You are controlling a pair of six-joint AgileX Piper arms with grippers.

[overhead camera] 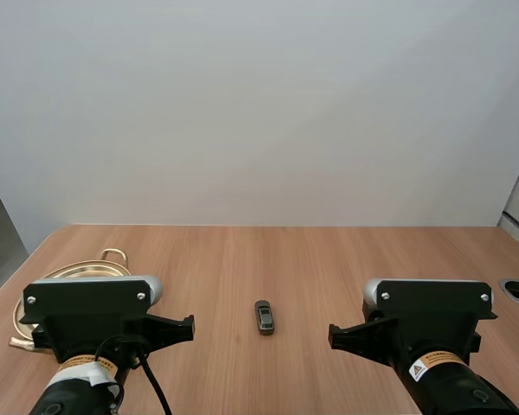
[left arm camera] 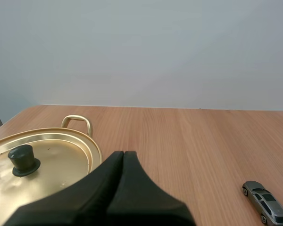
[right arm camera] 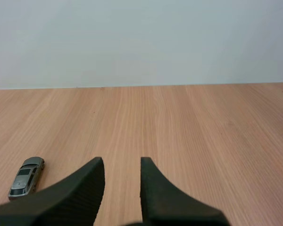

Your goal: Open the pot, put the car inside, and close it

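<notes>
Seemingly nothing is done yet: the pot (overhead camera: 69, 272) is seen lidded at the near left, and the car (overhead camera: 264, 317) lies untouched on the tabletop (overhead camera: 329, 259) right of it. The left gripper (left arm camera: 123, 153) is held together, the right gripper (right arm camera: 121, 162) apart. Opening, loading and closing are all left

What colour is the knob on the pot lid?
The knob is black, on a gold lid; the left wrist view shows it best.
</notes>
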